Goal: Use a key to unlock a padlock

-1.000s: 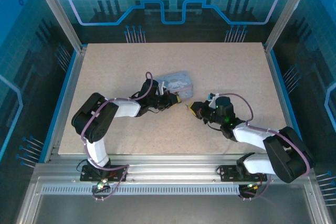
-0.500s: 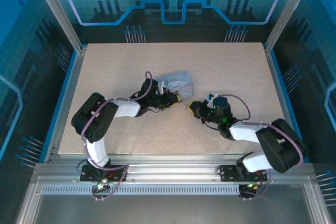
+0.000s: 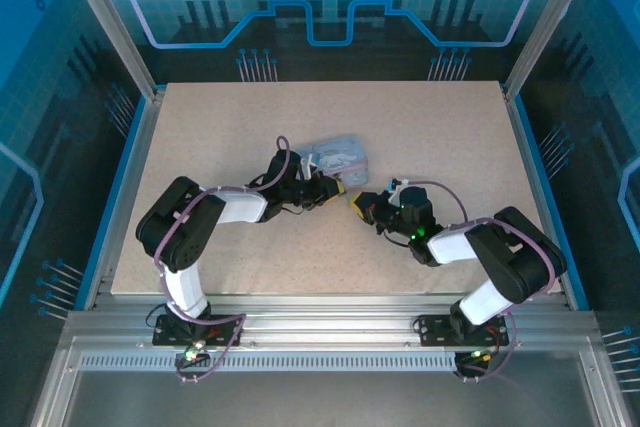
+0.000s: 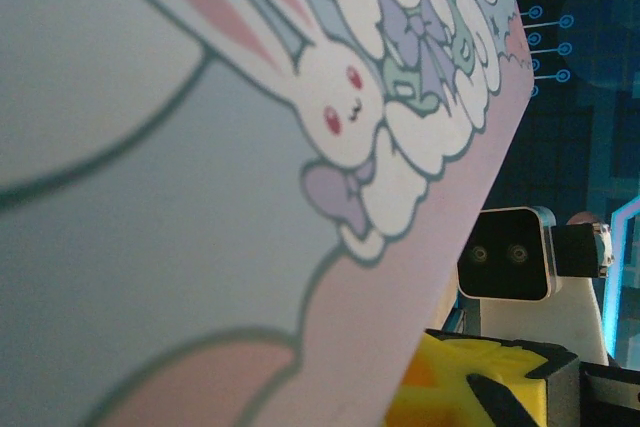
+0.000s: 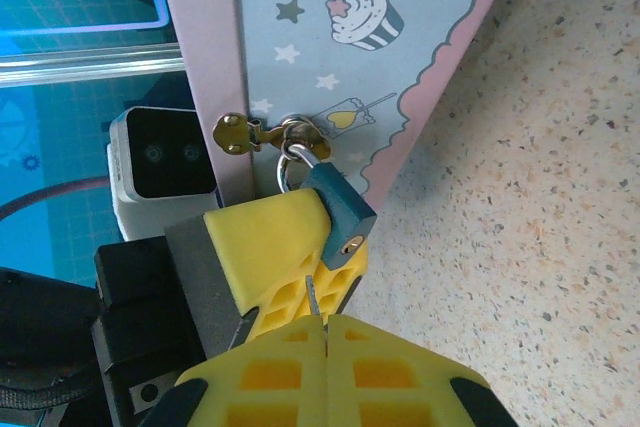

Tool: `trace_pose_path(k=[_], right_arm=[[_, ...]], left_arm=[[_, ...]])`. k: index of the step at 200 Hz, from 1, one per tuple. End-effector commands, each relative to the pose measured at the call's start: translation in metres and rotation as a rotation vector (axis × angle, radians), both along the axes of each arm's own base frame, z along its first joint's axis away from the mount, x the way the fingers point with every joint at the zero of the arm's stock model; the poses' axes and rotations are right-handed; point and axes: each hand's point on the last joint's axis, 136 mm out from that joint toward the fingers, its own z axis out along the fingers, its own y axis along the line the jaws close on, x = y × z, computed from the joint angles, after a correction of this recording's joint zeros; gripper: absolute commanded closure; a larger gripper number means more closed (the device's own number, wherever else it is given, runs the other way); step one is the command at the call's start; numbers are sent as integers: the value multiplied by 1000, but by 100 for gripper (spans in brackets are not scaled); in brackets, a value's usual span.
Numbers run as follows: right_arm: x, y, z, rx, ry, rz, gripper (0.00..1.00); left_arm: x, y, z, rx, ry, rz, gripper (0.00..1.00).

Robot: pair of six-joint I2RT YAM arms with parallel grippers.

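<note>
**Desk:** What changed on your end?

**Ops:** I've brought the right gripper point(image 3: 360, 204) in toward the tin point(image 3: 335, 155). Since a second ago its elbow has folded up and the fingertips have moved only slightly toward the left gripper point(image 3: 333, 188). As I read it, I'm done approaching and am now lining up for the insert.

**Desk:** Jaws?

**Ops:** The right jaws are pressed together on the key point(image 5: 312, 297), with a thin silvery blade sticking out between the pads. On the left I see one yellow finger point(image 5: 265, 237) lying against the padlock point(image 5: 335, 212). Whether that hand is clamping it, I cannot tell.

**Desk:** And the lock itself?

**Ops:** It hangs from the brass hasp point(image 5: 262, 133) on the tin's edge. In the right wrist view its long axis runs from the shackle point(image 5: 290, 165) at upper left down to the keyhole point(image 5: 347, 244) at lower right. That end faces my fingers. The blade points straight up, its tip near the lock's bottom face but a little left of the keyhole and not in line with the body. I judge a small shift and tilt are needed before pushing.
</note>
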Motion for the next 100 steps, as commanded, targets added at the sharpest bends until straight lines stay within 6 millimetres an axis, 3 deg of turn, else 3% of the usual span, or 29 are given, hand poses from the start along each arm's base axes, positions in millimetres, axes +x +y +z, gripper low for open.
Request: trace_pose_path(k=[1,100], right_arm=[[-2,-2,-8,-1,5,-20,100],[-3,-4,-11,-3,8,-27,100]], left_arm=[[2,-3,12,-53,-14,-17,99],[2,-3,14,-69,-14,-16,99]])
